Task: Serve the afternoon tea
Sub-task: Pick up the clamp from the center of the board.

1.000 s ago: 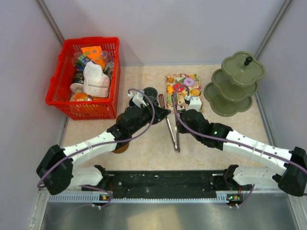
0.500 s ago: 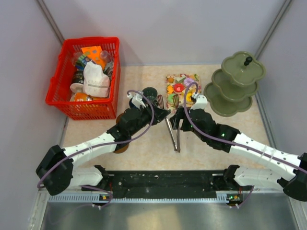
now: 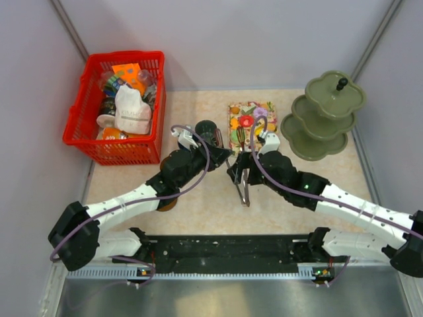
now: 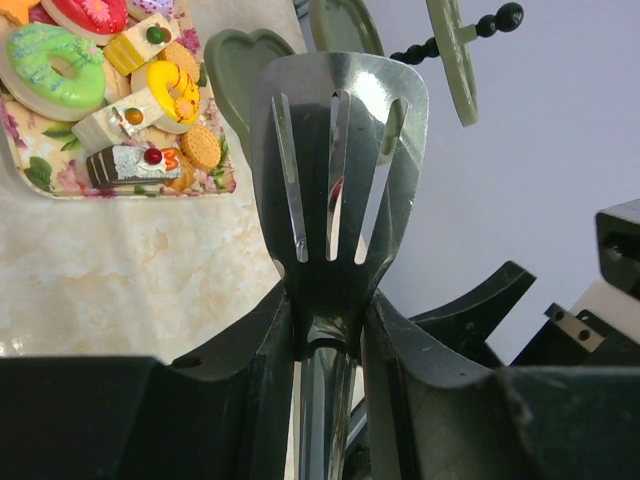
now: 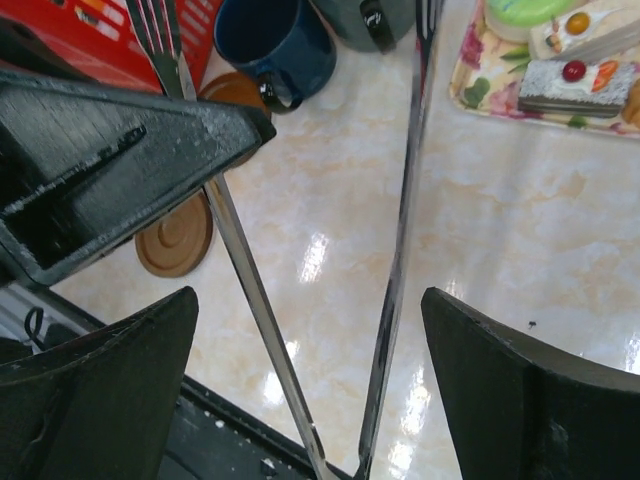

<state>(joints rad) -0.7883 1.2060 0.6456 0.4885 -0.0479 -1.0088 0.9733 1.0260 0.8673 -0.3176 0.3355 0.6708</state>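
While the pastries sit packed on their floral tray at the middle of the table's far side, nothing of the tea is in either gripper. Doughnuts, cake slices and biscuits lie tight together there, all on the tray. Off to the right, the olive-green three-tier stand rises in the far corner, close beside the tray's right edge, its tiers bare in the overhead view.

Over to the mugs: the navy mug and the dark-green mug stand side by side just left of the tray, both upright. One brown saucer peeks out beside the navy mug's handle, though I cannot tell whether the mug rests on it. The second saucer lies alone on the marble-look table, nearer the arm bases, partly under the left arm.

Now the action. The left gripper is pinched tight on the tongs, clamping right below a slotted head, which points up toward the stand. The right gripper is spread wide, its fingers standing clear on either side of the tongs' two thin metal arms, touching neither as far as the wrist view shows. Both grippers meet mid-table, just in front of the tray.

Far left, the red basket holds its mixed clutter.
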